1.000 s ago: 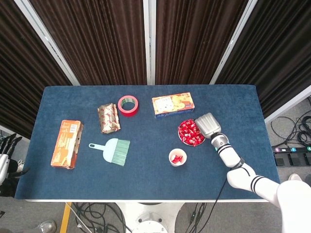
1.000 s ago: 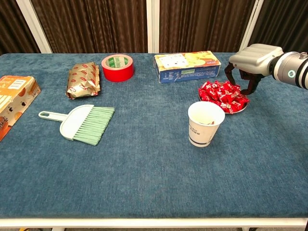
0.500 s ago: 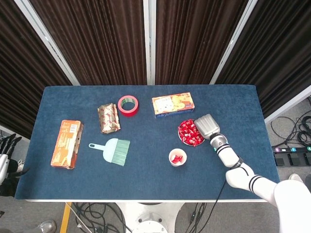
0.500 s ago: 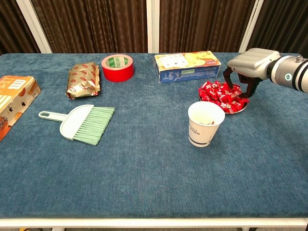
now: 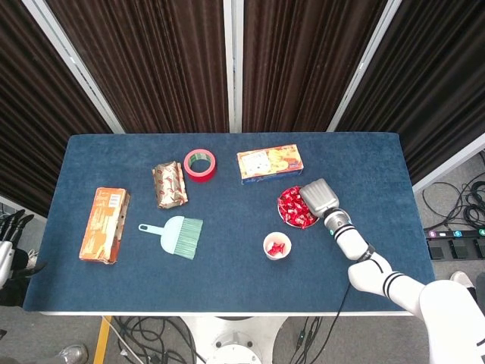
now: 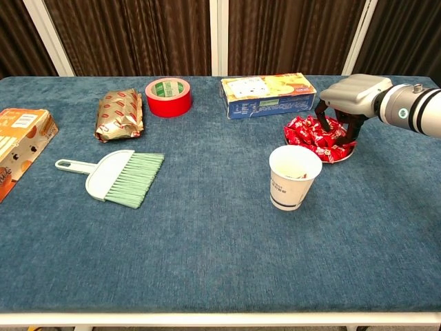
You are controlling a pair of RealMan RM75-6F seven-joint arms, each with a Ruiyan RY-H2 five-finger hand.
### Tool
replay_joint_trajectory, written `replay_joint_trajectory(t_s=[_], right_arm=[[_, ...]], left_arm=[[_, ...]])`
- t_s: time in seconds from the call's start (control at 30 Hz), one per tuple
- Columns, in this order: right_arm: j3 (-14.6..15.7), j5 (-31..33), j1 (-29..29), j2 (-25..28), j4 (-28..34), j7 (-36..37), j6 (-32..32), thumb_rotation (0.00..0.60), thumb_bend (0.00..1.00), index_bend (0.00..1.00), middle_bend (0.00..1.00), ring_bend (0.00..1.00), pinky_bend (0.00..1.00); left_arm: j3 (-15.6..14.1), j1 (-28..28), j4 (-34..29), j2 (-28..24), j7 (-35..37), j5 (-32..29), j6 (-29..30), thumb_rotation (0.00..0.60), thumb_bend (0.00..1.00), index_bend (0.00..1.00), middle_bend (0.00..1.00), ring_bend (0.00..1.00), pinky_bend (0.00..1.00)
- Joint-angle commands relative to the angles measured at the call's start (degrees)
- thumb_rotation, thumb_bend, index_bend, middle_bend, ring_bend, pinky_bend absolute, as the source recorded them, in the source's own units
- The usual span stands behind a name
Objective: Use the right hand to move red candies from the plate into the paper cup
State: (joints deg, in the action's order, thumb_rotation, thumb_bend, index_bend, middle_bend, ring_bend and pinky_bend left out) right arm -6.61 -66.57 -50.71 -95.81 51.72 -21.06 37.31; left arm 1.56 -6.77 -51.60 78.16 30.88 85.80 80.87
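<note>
A small plate (image 5: 283, 218) (image 6: 339, 159) piled with red candies (image 5: 291, 203) (image 6: 308, 132) sits right of the table's middle. Just in front of it stands the white paper cup (image 5: 277, 254) (image 6: 294, 181), with a few red candies (image 5: 276, 246) inside. My right hand (image 5: 320, 197) (image 6: 353, 94) hovers low over the plate's right half, palm down. Its dark fingertips (image 6: 322, 121) point down into the pile, spread apart, and I see nothing held between them. My left hand (image 5: 10, 226) hangs beyond the table's left edge, fingers apart and empty.
Behind the plate lies a biscuit box (image 5: 270, 163) (image 6: 270, 95). A red tape roll (image 5: 200, 164) (image 6: 168, 97), a brown snack packet (image 5: 170, 184) (image 6: 120, 114), a green hand brush (image 5: 176, 233) (image 6: 117, 177) and an orange box (image 5: 104, 224) (image 6: 17, 145) occupy the left half.
My right hand has shifted left and down, from beside the plate's right rim to over the candies, its fingertips now among them. Nothing else moved.
</note>
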Motion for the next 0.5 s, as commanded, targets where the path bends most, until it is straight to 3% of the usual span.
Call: replay_joint_trajectory(t_s=[0.03, 0.33, 0.5], right_arm=[[-0.1, -0.2, 0.0, 0.0, -0.1, 0.2, 0.1, 0.6, 0.21, 0.57, 1.0, 1.0, 0.91], [-0.3, 0.1, 0.0, -0.1, -0.4, 0.3, -0.2, 0.6, 0.22, 0.61, 1.0, 1.0, 0.91], [-1.2, -0.6, 0.3, 1.7, 2.9, 0.4, 2.4, 0.6, 0.23, 0.63, 1.0, 1.0, 0.91]], left_arm=[[0.0, 0.1, 0.1, 0.0, 0.1, 0.0, 0.1, 0.586, 0.09, 0.14, 0.14, 0.05, 0.19], [0.0, 0.4, 0.1, -0.1, 0.4, -0.1, 0.5, 0.574, 0.09, 0.14, 0.14, 0.05, 0.19], [0.0, 0.3, -0.3, -0.4, 0.3, 0.1, 0.7, 0.558, 0.09, 0.14, 0.14, 0.05, 0.19]])
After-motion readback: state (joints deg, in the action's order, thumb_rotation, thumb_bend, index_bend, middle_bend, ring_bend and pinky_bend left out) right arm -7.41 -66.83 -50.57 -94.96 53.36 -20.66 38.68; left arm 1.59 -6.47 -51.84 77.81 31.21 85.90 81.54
